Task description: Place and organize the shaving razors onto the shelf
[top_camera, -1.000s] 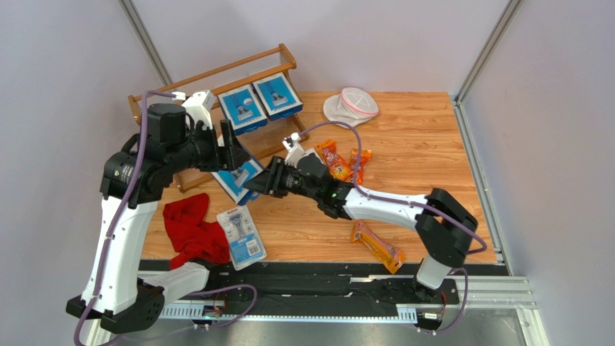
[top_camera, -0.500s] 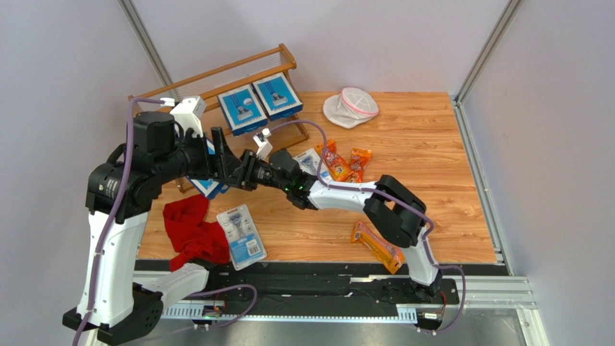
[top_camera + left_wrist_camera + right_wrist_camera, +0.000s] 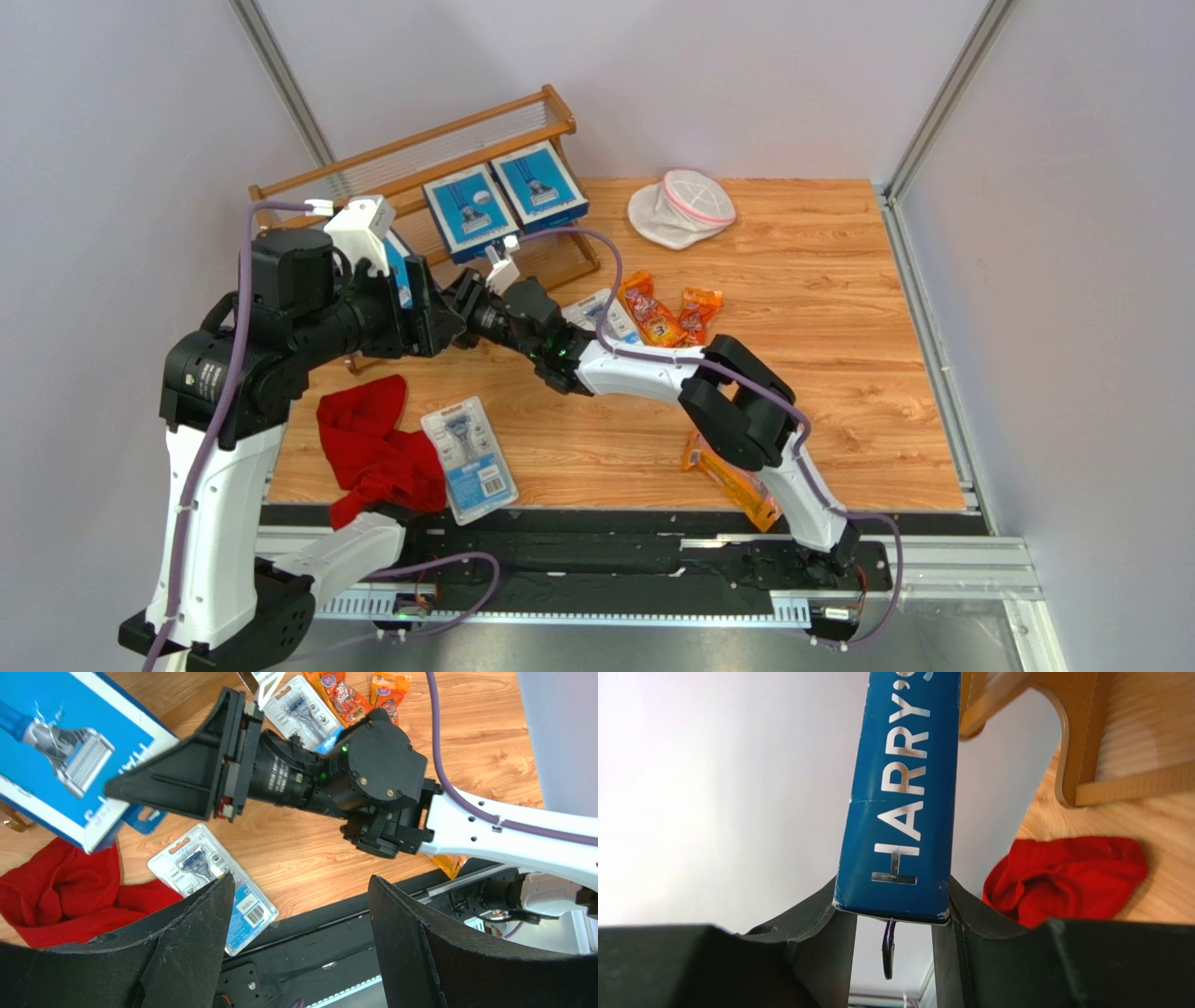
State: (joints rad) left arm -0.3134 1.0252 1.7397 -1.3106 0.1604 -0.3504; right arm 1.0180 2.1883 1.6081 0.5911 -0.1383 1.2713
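Note:
My right gripper [image 3: 457, 303] is shut on the edge of a flat blue razor box [image 3: 899, 791], held off the table in front of the wooden shelf [image 3: 421, 147]. The same box fills the upper left of the left wrist view [image 3: 63, 749]. My left gripper [image 3: 300, 878] is open and empty, over the box in the top view [image 3: 427, 319]. Two blue boxes [image 3: 473, 210] [image 3: 539, 185] stand on the shelf. Blister packs [image 3: 470, 458] [image 3: 606, 311] and orange bags [image 3: 648, 308] [image 3: 732, 479] lie on the table.
A red cloth [image 3: 372, 448] lies at the front left beside the near blister pack. A round white pouch [image 3: 683, 207] sits at the back. A shelf end post [image 3: 1081, 742] is close to the left of the held box. Grey walls enclose the table.
My right gripper has carried the blue box left and back toward the shelf's left part. My left arm has drawn back to the left.

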